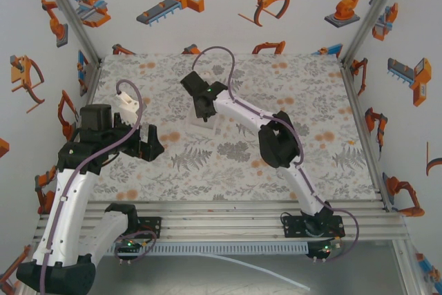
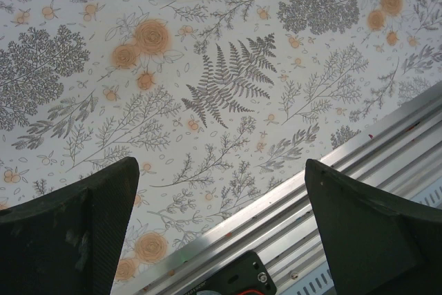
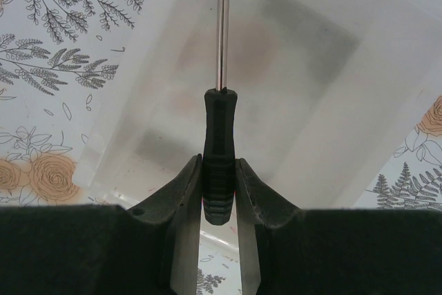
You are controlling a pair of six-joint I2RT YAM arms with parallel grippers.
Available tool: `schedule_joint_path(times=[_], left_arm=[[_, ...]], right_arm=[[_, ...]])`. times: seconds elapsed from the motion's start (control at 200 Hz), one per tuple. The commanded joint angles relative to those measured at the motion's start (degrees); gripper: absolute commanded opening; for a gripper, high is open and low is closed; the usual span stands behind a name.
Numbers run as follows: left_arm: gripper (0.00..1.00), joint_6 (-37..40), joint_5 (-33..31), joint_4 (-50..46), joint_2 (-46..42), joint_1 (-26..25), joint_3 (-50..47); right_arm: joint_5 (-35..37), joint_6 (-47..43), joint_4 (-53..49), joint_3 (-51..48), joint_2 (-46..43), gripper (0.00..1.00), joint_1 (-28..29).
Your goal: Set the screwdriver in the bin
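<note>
The screwdriver (image 3: 219,119), slim with a black ribbed handle and thin metal shaft, is clamped by its handle in the right gripper (image 3: 219,170), above the shallow, clear whitish plastic bin (image 3: 311,67). Release should come low, with the shaft inside the walls. The left gripper (image 2: 221,191) gapes empty.

Floral tablecloth (image 1: 228,150); white walls (image 1: 228,5) with orange robot-arm prints; aluminium frame posts (image 1: 72,12).

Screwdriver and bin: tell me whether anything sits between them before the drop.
Nothing visible does. The right end effector is shut on the screwdriver by its black handle. The shaft points out over the bin, whose translucent floor under it looks bare.
</note>
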Motion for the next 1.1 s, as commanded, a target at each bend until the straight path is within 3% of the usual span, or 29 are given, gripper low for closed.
schedule_joint_path(times=[0.0, 1.091], left_arm=[[0.97, -0.05, 1.01, -0.22, -0.29, -0.26, 0.19], [0.97, 0.20, 0.95, -0.09, 0.50, -0.70, 0.19]], right_arm=[[0.21, -0.03, -1.99, 2.54, 1.63, 0.25, -0.23], [0.45, -1.06, -5.42, 7.75, 5.74, 0.37, -0.22]])
